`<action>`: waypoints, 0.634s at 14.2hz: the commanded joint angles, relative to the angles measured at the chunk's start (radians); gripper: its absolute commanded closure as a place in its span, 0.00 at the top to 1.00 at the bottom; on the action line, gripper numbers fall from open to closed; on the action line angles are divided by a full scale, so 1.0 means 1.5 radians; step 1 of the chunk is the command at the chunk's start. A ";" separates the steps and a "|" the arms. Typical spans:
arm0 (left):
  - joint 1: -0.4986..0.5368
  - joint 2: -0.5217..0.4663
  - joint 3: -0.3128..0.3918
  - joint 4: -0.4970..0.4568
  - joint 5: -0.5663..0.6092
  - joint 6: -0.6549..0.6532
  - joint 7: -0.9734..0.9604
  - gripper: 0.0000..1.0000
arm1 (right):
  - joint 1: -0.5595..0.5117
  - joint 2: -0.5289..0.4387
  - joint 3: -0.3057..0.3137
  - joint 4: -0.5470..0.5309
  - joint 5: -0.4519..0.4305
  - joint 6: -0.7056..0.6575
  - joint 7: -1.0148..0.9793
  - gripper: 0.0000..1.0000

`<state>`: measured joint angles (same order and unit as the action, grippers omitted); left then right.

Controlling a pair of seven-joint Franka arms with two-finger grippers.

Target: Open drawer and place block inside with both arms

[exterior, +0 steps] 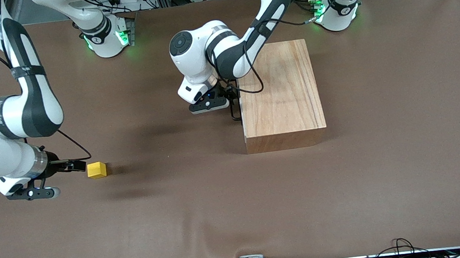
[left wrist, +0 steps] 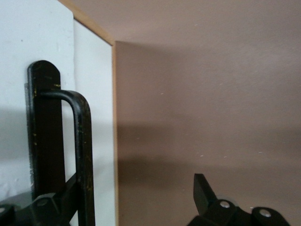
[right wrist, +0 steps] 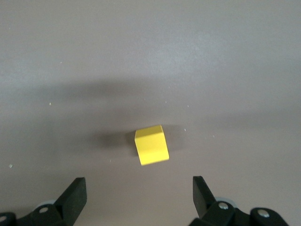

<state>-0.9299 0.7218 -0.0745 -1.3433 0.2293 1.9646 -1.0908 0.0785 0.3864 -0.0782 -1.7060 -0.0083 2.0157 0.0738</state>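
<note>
Nearest the front camera, the small bright yellow cube block (exterior: 96,170) sits on the brown table cover (exterior: 239,213), toward the right arm's end of the table and well apart from the box. The right gripper (exterior: 81,165) hovers well above the table near it, coming in from the right arm's end; its black fingers (right wrist: 75,195) are spread wide, and in the right wrist view the block (right wrist: 151,144) lies ahead of the gap between them, not yet enclosed or touched. So the block is neither grasped nor lifted.

Farther from the camera, the large light-wood rectangular box (exterior: 279,94) stands near the table's middle. Its white drawer front (left wrist: 94,117) faces the right arm's end, and the drawer looks fully closed, with no tray showing. The left gripper (exterior: 232,99), reaching from its base at the top of the front view, sits right at that face. In the left wrist view the thin black wire handle (left wrist: 80,141) runs between the parted fingers, one finger (left wrist: 204,193) standing clear of it; they are released, straddling the handle without clamping it.

By my reading the task is at its start: both arms are positioned, but pulling the drawer out, picking up the block and dropping it inside all remain.
</note>
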 commanded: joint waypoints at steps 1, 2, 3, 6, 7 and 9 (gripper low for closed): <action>-0.005 0.012 0.001 0.017 -0.014 0.030 -0.002 1.00 | -0.005 0.003 0.000 -0.038 0.009 0.052 -0.023 1.00; -0.006 0.011 -0.002 0.018 -0.014 0.031 -0.001 1.00 | -0.006 0.009 0.000 -0.039 0.009 0.053 -0.067 1.00; -0.005 0.011 -0.009 0.020 -0.014 0.034 -0.001 1.00 | -0.009 0.017 0.000 -0.040 0.009 0.053 -0.093 1.00; -0.015 0.014 -0.011 0.024 -0.014 0.049 -0.002 1.00 | -0.029 0.040 0.001 -0.047 0.015 0.072 -0.105 1.00; -0.016 0.013 -0.012 0.025 -0.015 0.053 -0.003 1.00 | -0.031 0.040 0.001 -0.057 0.015 0.086 -0.128 1.00; -0.017 0.010 -0.017 0.025 -0.015 0.055 -0.003 1.00 | -0.032 0.040 0.001 -0.092 0.016 0.138 -0.185 1.00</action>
<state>-0.9448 0.7230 -0.0938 -1.3381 0.2241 2.0360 -1.0911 0.0387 0.4563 -0.0833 -1.7911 -0.0045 2.1605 -0.1362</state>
